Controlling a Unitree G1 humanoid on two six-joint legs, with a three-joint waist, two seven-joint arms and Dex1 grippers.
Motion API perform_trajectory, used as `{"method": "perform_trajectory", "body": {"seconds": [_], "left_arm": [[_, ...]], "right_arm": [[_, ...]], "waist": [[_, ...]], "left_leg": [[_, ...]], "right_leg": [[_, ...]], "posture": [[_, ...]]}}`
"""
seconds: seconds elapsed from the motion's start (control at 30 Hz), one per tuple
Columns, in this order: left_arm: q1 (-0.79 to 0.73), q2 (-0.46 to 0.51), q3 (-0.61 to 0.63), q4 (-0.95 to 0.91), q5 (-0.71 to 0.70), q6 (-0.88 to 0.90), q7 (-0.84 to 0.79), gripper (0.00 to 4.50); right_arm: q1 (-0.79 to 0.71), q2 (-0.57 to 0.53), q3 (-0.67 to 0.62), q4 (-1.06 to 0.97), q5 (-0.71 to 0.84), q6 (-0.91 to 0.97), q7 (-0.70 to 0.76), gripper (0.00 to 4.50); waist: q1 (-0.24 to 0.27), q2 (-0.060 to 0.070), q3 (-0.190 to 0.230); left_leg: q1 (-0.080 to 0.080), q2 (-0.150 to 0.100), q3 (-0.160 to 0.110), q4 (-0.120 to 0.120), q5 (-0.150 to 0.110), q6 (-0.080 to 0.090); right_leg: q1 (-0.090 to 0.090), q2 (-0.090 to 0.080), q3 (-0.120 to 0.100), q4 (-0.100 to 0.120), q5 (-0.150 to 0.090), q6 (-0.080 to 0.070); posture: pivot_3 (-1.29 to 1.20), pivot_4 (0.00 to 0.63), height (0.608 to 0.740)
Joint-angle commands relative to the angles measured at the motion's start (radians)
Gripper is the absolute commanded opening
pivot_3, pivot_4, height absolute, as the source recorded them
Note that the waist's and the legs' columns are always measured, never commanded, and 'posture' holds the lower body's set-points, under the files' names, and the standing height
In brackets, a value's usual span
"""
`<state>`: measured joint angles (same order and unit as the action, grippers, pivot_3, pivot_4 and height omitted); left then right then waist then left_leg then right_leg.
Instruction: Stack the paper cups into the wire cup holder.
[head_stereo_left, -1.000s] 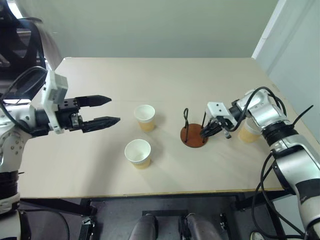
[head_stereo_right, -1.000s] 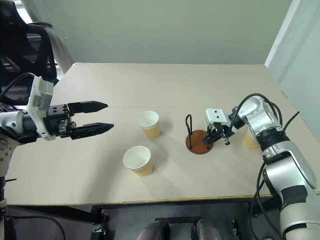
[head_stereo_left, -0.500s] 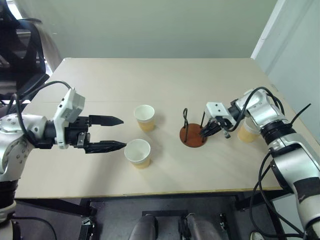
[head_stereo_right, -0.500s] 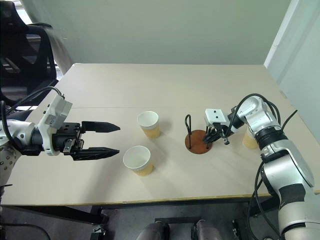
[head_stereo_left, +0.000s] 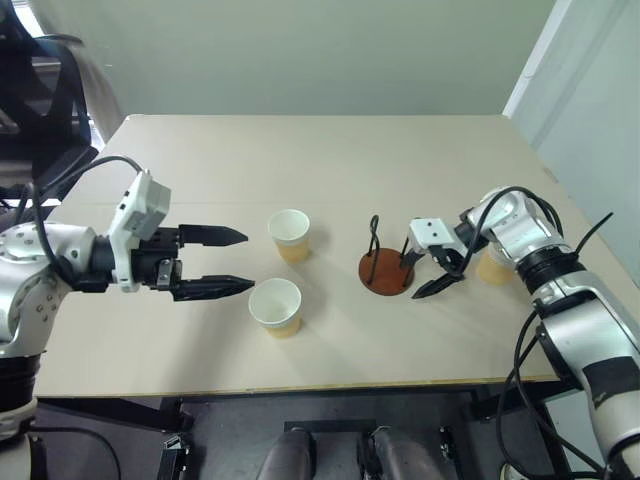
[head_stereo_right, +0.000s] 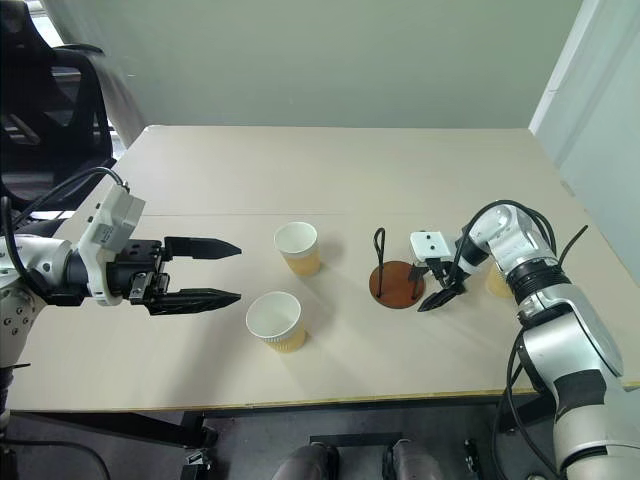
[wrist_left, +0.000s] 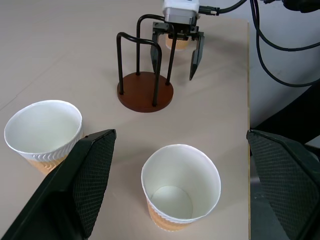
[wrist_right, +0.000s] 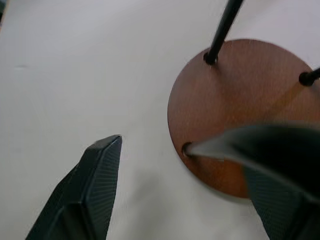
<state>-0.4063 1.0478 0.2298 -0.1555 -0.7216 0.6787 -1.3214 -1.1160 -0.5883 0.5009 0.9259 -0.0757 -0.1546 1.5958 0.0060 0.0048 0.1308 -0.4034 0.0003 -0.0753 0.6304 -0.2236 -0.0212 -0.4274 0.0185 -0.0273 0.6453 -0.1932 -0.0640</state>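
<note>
Two paper cups stand upright on the table, one farther (head_stereo_left: 289, 235) and one nearer (head_stereo_left: 276, 306). A third cup (head_stereo_left: 492, 268) stands at the right, partly hidden behind my right arm. The wire cup holder (head_stereo_left: 386, 270), a reddish-brown disc with black wire loops, stands between them and holds nothing. My left gripper (head_stereo_left: 247, 262) is open and level, with its tips just left of the two cups. My right gripper (head_stereo_left: 418, 278) is open at the holder's right edge. One of its fingers (wrist_right: 270, 150) lies over the disc's rim and the other (wrist_right: 95, 190) is above bare table.
The beige table (head_stereo_left: 300, 150) extends far behind the cups. A black office chair (head_stereo_left: 40, 90) stands off its far left corner. A pale wall panel (head_stereo_left: 590, 110) rises close to the table's right side.
My right gripper, shut at the holder's wire before, has opened and its fingers now stand apart. My left gripper came down and to the right, close to the nearer cup.
</note>
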Motion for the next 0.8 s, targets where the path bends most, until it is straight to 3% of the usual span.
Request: {"method": "perform_trajectory", "body": {"seconds": [0.03, 0.8], "left_arm": [[-0.021, -0.003, 0.008, -0.005, -0.001, -0.016, 0.004, 4.5], [-0.11, -0.076, -0.05, 0.051, 0.011, -0.042, 0.01, 4.5]], "right_arm": [[-0.056, -0.025, -0.054, 0.02, -0.023, -0.022, -0.02, 3.42], [-0.141, -0.188, -0.169, 0.042, -0.075, 0.02, -0.038, 3.42]], "waist": [[0.0, 0.0, 0.0], [0.003, 0.0, 0.0]], "left_leg": [[0.0, 0.0, 0.0, 0.0, 0.0, 0.0], [0.0, 0.0, 0.0, 0.0, 0.0, 0.0]], "right_leg": [[0.0, 0.0, 0.0, 0.0, 0.0, 0.0], [0.0, 0.0, 0.0, 0.0, 0.001, 0.002]], "posture": [[0.0, 0.15, 0.74], [0.0, 0.15, 0.74]]}}
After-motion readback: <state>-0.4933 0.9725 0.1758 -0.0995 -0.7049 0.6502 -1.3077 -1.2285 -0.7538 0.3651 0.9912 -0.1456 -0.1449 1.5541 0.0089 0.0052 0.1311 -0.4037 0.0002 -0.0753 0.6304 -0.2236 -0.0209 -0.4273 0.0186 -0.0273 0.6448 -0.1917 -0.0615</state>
